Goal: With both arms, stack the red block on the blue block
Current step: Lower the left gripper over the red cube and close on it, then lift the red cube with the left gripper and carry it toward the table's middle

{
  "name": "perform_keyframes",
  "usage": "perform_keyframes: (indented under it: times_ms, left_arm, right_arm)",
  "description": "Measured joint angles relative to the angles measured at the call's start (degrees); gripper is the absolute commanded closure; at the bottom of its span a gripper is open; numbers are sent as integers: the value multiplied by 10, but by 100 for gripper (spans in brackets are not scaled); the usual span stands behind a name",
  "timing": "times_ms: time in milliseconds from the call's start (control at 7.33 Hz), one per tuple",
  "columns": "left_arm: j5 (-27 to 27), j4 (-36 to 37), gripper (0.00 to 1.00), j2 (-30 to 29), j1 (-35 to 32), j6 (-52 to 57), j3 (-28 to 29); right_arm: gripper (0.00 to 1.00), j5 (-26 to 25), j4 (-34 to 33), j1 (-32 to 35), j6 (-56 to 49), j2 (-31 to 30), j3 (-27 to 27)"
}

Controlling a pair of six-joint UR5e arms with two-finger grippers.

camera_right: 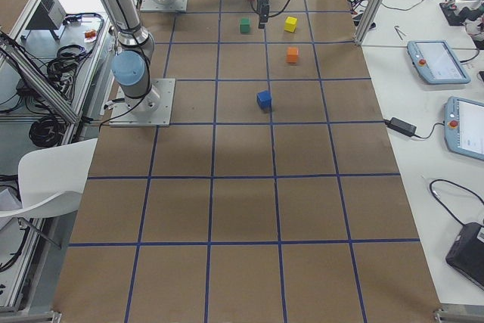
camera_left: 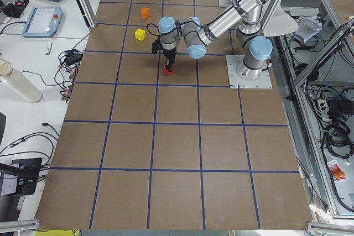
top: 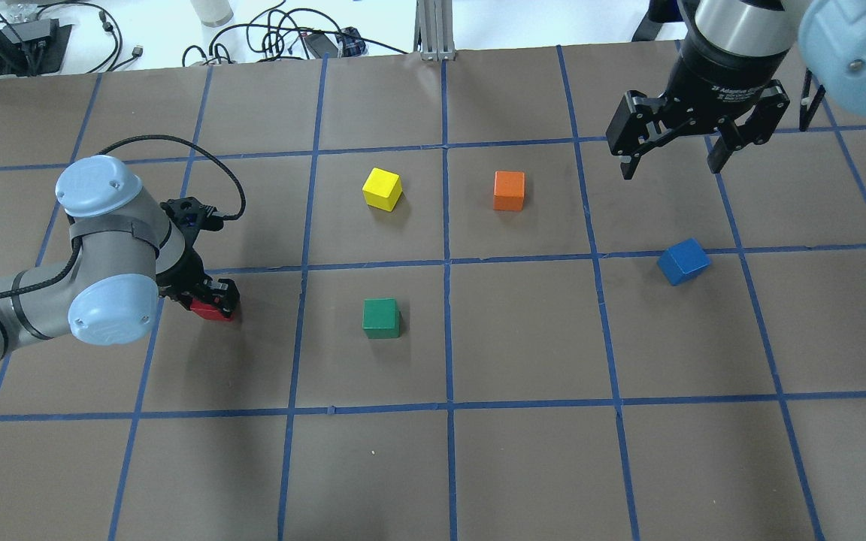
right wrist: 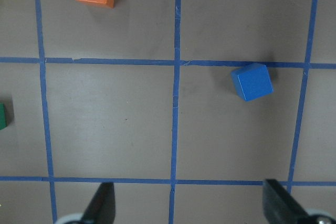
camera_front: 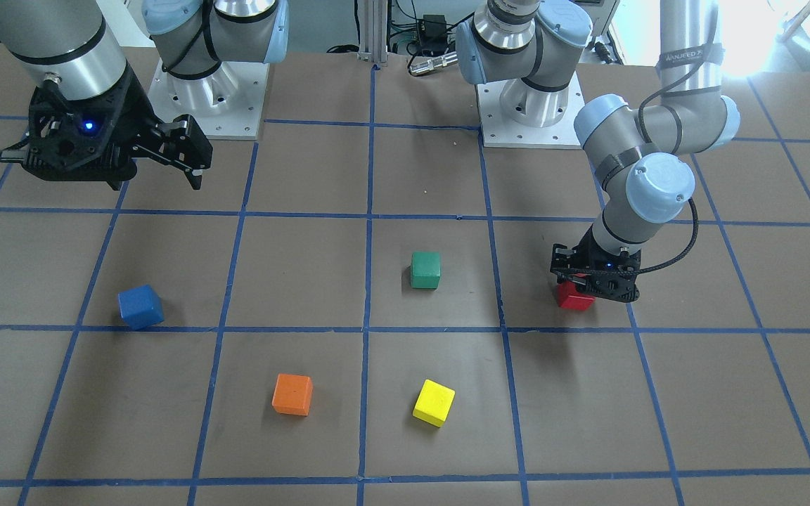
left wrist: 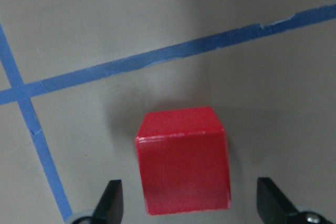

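The red block (left wrist: 184,161) rests on the brown table, at the left in the overhead view (top: 211,313). My left gripper (top: 215,299) is lowered over it, open. In the left wrist view its fingertips (left wrist: 111,203) stand on either side of the block with a gap on each side. The blue block (top: 683,261) lies alone on the table at the right, turned askew; it also shows in the right wrist view (right wrist: 252,81). My right gripper (top: 667,171) is open and empty, held high above the table beyond the blue block.
A green block (top: 381,318) sits near the middle, between the red and blue blocks. A yellow block (top: 382,188) and an orange block (top: 509,190) sit farther out. Blue tape lines grid the brown table (top: 523,338).
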Motion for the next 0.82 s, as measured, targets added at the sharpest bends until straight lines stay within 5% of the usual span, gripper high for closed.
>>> perform_keyframes:
  times_ms: [409, 818]
  left_arm:
    - [31, -12, 91, 9, -4, -33, 27]
    - [15, -137, 95, 5, -75, -167, 149]
  right_arm:
    - [0, 0, 2, 0, 0, 0, 0]
    - [0, 0, 3, 0, 0, -1, 0]
